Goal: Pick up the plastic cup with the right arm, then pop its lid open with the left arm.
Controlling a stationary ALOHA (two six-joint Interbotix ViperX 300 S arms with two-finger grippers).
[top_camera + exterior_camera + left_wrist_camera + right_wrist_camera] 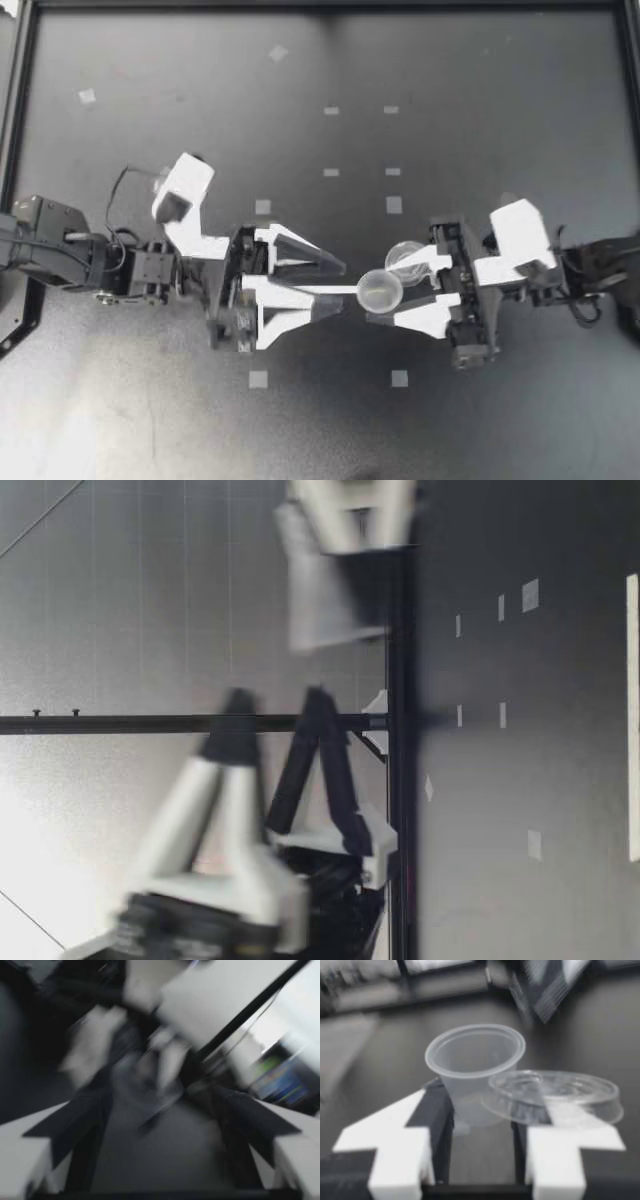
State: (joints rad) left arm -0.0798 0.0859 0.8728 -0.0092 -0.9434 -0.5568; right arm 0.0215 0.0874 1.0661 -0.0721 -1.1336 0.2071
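right hand (392,294) closed on small clear cup (380,290). lid (408,258) off, leaning against cup. left hand (338,287) wide open, empty, facing cup over dark bench (480,120).

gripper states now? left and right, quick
Left gripper: open, holding nothing.
Right gripper: shut on the clear cup; a clear lid rests against the cup.
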